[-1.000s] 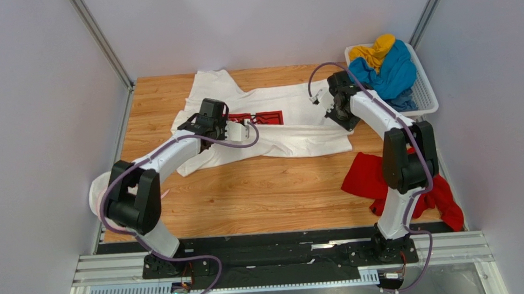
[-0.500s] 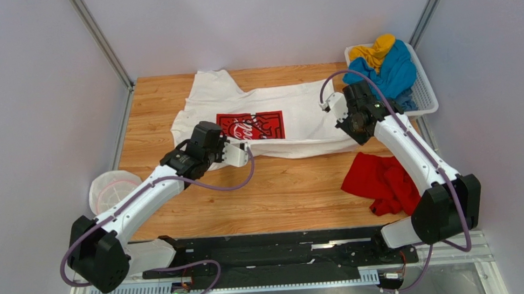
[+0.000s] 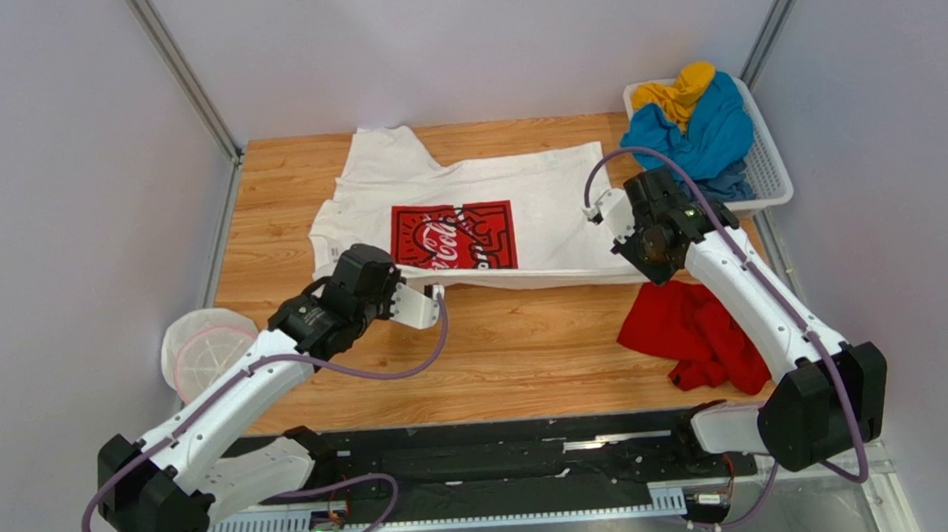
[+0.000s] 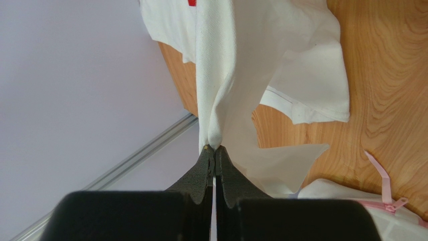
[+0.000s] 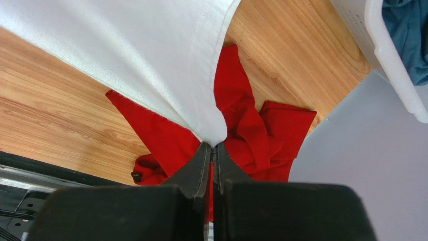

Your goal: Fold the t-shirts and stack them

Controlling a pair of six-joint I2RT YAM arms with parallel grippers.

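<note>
We see the white t-shirt (image 3: 538, 210) spread over the far half of the counter (image 3: 511, 352), front up, with its red print (image 3: 453, 237) left of centre. Our left jaws are clamped on the shirt's near left corner, where the cloth bunches into a narrow fold at their tips. Our right jaws are clamped on its near right corner, and the near hem runs between the two grips. The red t-shirt (image 3: 687, 325) lies crumpled on the counter at the near right, just beside the right jaws. The blue t-shirt (image 3: 710, 133) and the yellow t-shirt (image 3: 678, 91) are heaped in the white basket (image 3: 771, 173) at the far right corner. A round white pouch (image 3: 206, 351) with a pink zip sits at the counter's left edge.
</note>
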